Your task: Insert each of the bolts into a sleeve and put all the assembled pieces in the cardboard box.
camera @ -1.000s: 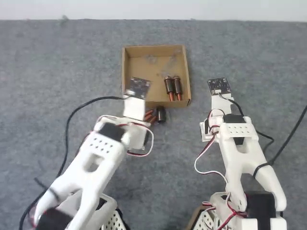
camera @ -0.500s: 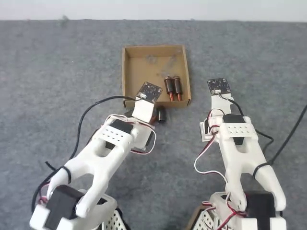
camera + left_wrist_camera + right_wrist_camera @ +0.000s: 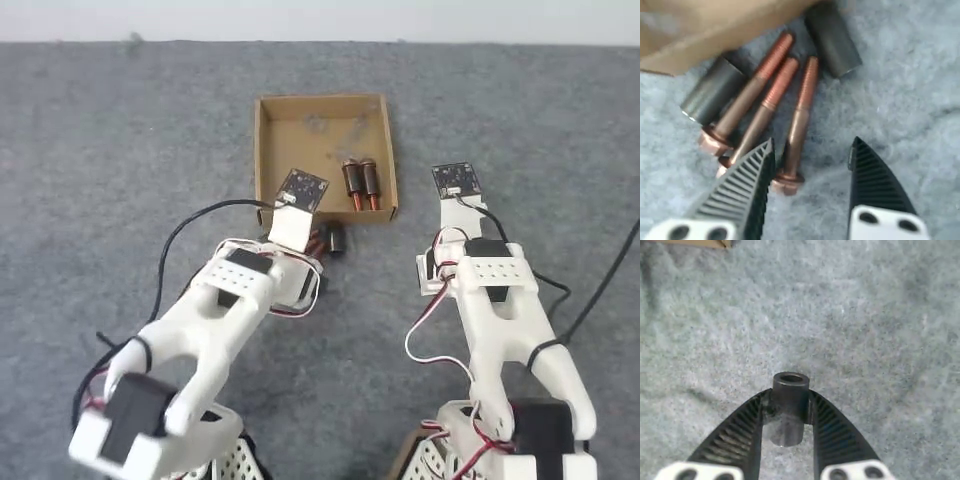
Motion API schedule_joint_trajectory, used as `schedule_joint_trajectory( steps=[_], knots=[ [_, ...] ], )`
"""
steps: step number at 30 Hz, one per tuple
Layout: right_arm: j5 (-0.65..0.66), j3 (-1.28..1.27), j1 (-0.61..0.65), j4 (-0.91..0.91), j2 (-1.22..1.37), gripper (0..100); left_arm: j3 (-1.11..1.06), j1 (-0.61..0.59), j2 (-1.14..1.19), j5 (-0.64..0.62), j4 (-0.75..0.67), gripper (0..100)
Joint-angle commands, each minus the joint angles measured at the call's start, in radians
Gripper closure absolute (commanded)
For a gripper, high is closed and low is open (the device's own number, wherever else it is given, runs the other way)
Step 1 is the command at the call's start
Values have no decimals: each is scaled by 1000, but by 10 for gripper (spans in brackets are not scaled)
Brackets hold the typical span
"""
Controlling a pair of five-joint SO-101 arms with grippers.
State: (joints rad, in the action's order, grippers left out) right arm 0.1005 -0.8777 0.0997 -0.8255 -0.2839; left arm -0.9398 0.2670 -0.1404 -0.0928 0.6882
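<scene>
Bolts [image 3: 767,112], three copper-coloured ones, lie side by side on the desk [image 3: 120,150] just outside the near wall of the cardboard box [image 3: 258,150], with two loose sleeves [image 3: 832,37] close beside them, one at each flank. They look like stiff, fairly light metal with smooth round shanks, likely to roll or slip. The best hold is probably across the plain shank just past the flanged head, leaving the threaded end free for a sleeve. The left tool [image 3: 812,150] hangs over the heads, spread wide and holding nothing. The bolts sit nearly touching, so a finger has little room between them; the outermost one, with bare desk on its free side, seems easiest to take. The box wall stands close behind the tips, while the desk towards the arm is open. The right tool [image 3: 788,407] grips a third sleeve [image 3: 791,382] upright, bore upward, over bare desk beside the box. Two assembled pieces [image 3: 361,182] lie inside the box.
</scene>
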Motion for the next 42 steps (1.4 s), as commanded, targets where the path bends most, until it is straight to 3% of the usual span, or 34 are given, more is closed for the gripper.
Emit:
schedule_joint_trajectory(
  steps=[1,6,11,15,18,23,29,34,42],
  knots=[
    [15,6,-4,15,1,992,117,-5,74,-23,66,773],
    [15,6,-4,15,1,992,223,-6,184,-23,143,810],
    [15,6,-4,21,1,992,252,5,207,74,170,989],
    [15,6,-4,22,1,992,259,34,207,137,230,989],
    [15,6,-4,22,1,992,260,63,204,249,313,989],
    [15,6,-5,24,2,992,282,69,106,566,522,989],
    [15,6,-7,24,2,992,278,-97,-72,812,618,988],
    [15,6,-7,24,2,992,280,-284,-126,1003,614,987],
    [15,6,-5,24,2,992,211,-439,-91,1106,394,987]
  ],
)
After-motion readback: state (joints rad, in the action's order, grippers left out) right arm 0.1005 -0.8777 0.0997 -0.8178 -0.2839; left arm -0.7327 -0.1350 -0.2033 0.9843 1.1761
